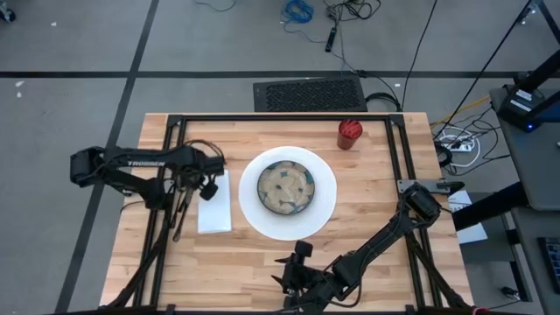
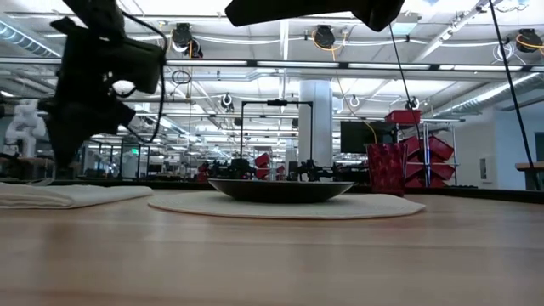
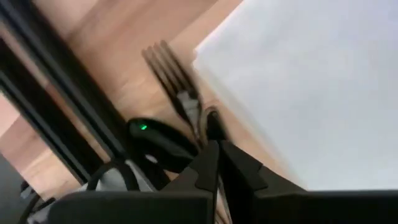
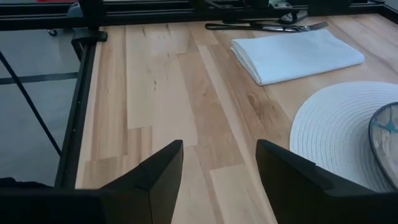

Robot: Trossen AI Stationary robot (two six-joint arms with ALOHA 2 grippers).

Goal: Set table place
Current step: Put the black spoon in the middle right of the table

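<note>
Left gripper (image 1: 182, 194) shut above fork (image 3: 177, 93) beside napkin (image 1: 214, 201), at nine o'clock of placemat (image 1: 325, 206) (likely for laying cutlery). Right gripper (image 4: 217, 180) gaping, parked at six o'clock on table (image 1: 376, 254).

I've got the table (image 1: 367, 227) in front of me, light wood planks inside a black frame. Right under my left claw (image 1: 181, 194) a fork (image 3: 177, 87) lies on the wood, a folded white napkin (image 1: 214, 202) just beside it. Past that sits a round white placemat (image 1: 328, 206). Far from that claw, near the back edge, stands a red cup (image 1: 349, 134).
</note>
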